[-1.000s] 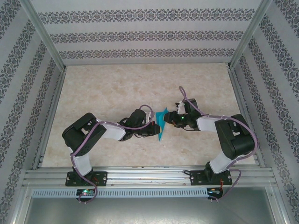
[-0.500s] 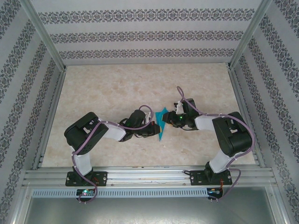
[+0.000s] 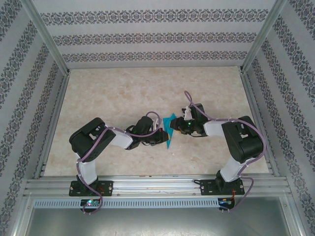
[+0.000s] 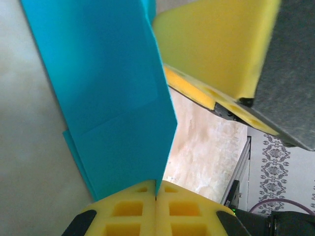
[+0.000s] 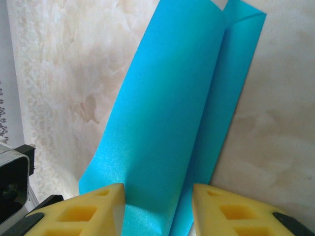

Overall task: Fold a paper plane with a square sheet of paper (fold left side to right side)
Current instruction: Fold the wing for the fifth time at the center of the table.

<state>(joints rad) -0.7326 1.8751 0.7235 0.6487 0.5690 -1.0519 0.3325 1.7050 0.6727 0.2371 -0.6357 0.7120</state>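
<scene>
Little shifts: we keep the left end effector (image 4: 156,204) clamped on the folded turquoise paper (image 4: 108,98), the right end effector (image 5: 158,209) straddling it, jaws apart; the fold stays unfinished.

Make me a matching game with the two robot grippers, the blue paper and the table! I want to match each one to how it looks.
Things:
1. left gripper
2. right gripper
3. paper
4. table

How it looks:
A. beige and marbled
B. turquoise blue, folded
C. shut, pinching the paper's edge
D. open, with the paper in its gap

Pairs: 1-C, 2-D, 3-B, 4-A
</scene>
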